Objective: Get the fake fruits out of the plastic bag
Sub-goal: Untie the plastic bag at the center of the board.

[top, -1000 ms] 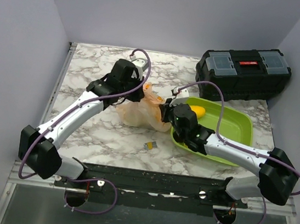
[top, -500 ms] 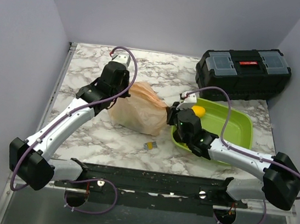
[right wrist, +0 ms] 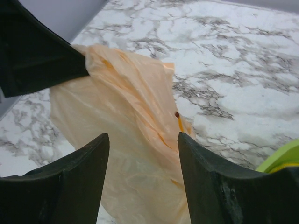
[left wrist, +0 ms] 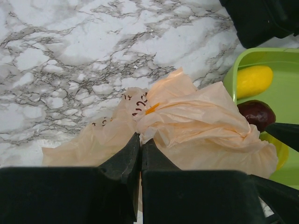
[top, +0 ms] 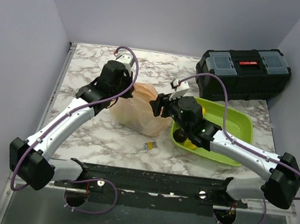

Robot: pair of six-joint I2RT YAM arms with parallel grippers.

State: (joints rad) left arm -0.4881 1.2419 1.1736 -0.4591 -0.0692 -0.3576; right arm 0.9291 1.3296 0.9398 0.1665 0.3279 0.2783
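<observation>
My left gripper (top: 129, 91) is shut on a pinch of the peach-orange plastic bag (top: 139, 113), holding its top up off the marble. In the left wrist view the black fingertips (left wrist: 135, 144) clamp the crinkled film (left wrist: 196, 112). My right gripper (top: 157, 106) stands open beside the bag's right side, and the bag (right wrist: 126, 140) fills the gap between its fingers without being gripped. A yellow oval fruit (left wrist: 254, 80) and a dark purple one (left wrist: 256, 114) lie in the green tray (left wrist: 231, 77). Another yellowish fruit (left wrist: 276, 148) shows partly behind the bag.
A black toolbox (top: 242, 73) stands at the back right behind the green tray (top: 237, 123). A tiny yellow-and-grey clip (top: 150, 144) lies on the marble in front of the bag. Grey walls close in the table on the left, the back and the right.
The right gripper has opened and risen a little at the bag's side. The left gripper drew the bag leftward and upward and stays shut on it.
</observation>
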